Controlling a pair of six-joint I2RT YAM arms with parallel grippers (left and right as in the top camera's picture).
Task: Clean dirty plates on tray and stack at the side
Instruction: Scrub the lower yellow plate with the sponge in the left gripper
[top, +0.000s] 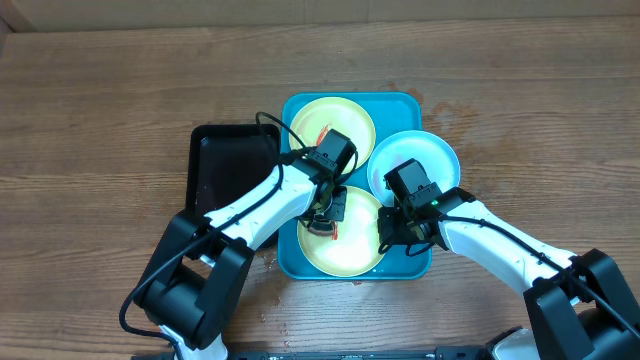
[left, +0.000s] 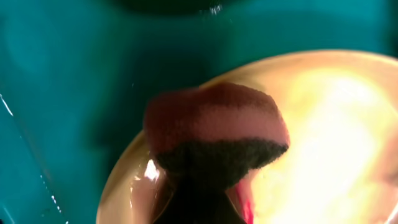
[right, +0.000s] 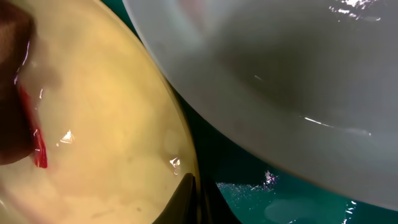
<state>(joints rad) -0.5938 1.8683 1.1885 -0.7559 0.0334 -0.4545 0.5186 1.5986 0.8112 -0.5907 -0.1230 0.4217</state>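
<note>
Two arms bent inward over tray (top: 296, 108); left tool (top: 322, 214) clamps sponge (left: 214, 124).

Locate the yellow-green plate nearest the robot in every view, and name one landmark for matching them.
Overhead: plate at the near end of the teal tray.
Left wrist: plate fills the right side, behind the sponge.
Right wrist: plate fills the left half.
Shared landmark: the teal tray, visible beside the plate's rim in all three views.
</note>
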